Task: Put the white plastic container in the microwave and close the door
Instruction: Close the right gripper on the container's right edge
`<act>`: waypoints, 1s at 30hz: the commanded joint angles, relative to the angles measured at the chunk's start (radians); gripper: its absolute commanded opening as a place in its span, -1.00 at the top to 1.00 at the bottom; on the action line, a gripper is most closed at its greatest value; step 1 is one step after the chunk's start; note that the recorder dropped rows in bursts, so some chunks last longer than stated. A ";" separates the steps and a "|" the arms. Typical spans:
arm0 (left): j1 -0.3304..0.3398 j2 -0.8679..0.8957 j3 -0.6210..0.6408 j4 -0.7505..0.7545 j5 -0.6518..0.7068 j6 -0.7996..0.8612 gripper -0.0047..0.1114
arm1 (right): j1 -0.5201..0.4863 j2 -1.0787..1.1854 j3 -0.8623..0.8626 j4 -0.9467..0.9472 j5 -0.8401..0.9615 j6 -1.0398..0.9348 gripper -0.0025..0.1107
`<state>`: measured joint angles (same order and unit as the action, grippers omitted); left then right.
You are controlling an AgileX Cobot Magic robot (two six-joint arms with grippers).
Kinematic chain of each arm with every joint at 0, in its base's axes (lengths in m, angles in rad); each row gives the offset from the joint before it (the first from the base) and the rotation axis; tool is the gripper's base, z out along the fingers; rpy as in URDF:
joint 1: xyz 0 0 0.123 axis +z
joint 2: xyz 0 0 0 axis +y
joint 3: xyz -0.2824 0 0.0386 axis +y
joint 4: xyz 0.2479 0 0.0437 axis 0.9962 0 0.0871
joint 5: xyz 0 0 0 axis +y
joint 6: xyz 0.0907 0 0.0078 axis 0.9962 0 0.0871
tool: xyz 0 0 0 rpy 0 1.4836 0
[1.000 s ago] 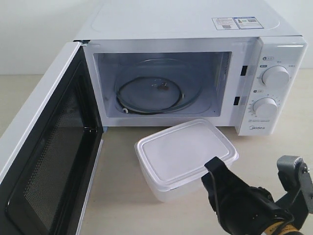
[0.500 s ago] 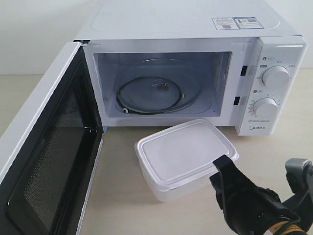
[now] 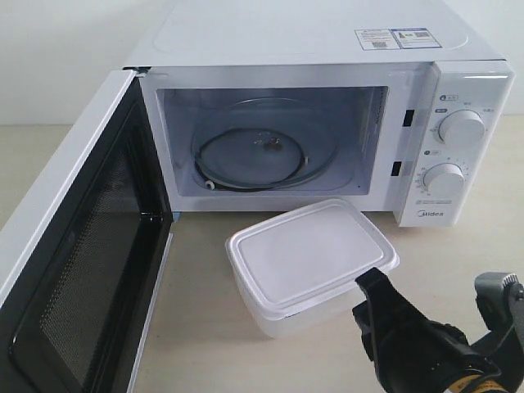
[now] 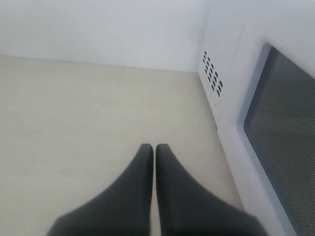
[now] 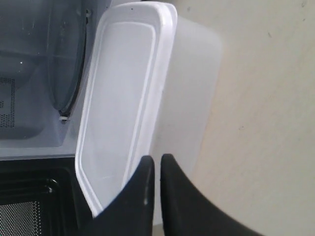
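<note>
The white plastic container stands lidded on the table just in front of the microwave. The microwave's door hangs wide open to the left, and the glass turntable inside is bare. My right gripper sits at the container's near right corner, shut, with nothing between its fingers. In the right wrist view the fingertips lie over the container's lid edge and side wall. My left gripper is shut over bare table beside the door's outer face; it is out of the exterior view.
Two round dials sit on the microwave's right panel. The beige table runs between the open door and the container. Vent holes show on the microwave's side wall near my left gripper.
My right gripper has shifted a little to the right along the container's near corner and drawn slightly back. The container, the door and the left gripper have not moved.
</note>
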<state>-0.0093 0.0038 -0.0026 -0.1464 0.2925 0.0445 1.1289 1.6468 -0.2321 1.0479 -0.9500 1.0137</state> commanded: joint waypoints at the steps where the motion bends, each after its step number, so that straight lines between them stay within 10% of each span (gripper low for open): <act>1: 0.005 -0.004 0.003 0.001 0.003 0.007 0.84 | -0.003 0.003 -0.001 -0.008 -0.003 -0.049 0.86; 19: 0.005 -0.004 0.003 0.001 0.003 0.009 0.84 | -0.003 0.003 -0.001 0.039 0.037 -0.113 0.85; 22: 0.005 -0.004 0.003 0.001 0.003 0.009 0.84 | -0.003 0.003 -0.001 0.039 0.049 -0.113 0.46; 25: 0.005 -0.004 0.003 0.001 0.003 0.009 0.84 | -0.003 0.003 -0.001 0.059 0.040 -0.113 -0.38; 30: 0.005 -0.004 0.003 0.001 0.003 0.009 0.84 | -0.003 0.003 -0.001 0.093 0.029 -0.079 -0.43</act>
<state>-0.0093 0.0038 -0.0026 -0.1464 0.2925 0.0465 1.1289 1.6468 -0.2321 1.1283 -0.9033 0.9180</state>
